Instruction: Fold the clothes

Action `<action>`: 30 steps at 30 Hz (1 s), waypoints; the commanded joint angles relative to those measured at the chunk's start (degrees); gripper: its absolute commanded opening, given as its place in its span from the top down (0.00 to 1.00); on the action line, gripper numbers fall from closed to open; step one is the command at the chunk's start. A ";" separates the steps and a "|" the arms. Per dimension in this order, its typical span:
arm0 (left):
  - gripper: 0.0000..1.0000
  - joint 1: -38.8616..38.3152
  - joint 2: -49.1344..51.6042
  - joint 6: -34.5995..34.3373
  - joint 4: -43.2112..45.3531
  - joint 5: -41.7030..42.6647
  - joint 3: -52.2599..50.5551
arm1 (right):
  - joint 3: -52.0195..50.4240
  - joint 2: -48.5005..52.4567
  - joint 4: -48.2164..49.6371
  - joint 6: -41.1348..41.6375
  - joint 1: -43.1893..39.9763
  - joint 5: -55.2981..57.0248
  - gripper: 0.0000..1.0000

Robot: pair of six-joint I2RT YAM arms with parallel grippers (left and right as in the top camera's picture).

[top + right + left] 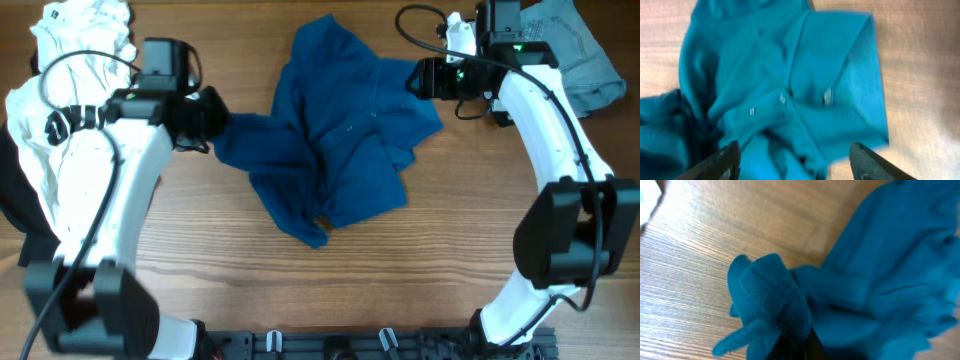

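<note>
I see the teal-blue shirt [335, 130] lying crumpled and unfolded in the middle of the scene. Its small buttons [782, 99] face up, and one ribbed end is drawn out to the left in a bunched tail. The white black-lettered tee [85, 40] is heaped at the far left, with a black garment [10, 215] at the left edge beside it, and the pale-blue jeans [580, 60] lie rumpled in the far right corner.

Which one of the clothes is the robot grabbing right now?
The teal-blue shirt in the middle: the left gripper is pinching its edge. The white tee and the pale jeans lie off at the sides, not gripped.
</note>
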 commanded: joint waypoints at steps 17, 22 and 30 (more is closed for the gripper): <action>0.96 8.04 -4.96 2.49 -4.57 -2.54 -0.37 | -19.78 -12.83 -12.15 16.57 9.55 7.61 0.27; 0.96 10.21 -9.44 4.26 -6.27 -3.48 -0.37 | -26.71 -12.83 -6.47 15.76 10.29 7.72 0.28; 0.96 11.15 -13.79 5.68 -7.13 -7.52 -0.37 | -36.15 -12.17 7.39 17.57 11.45 7.63 0.27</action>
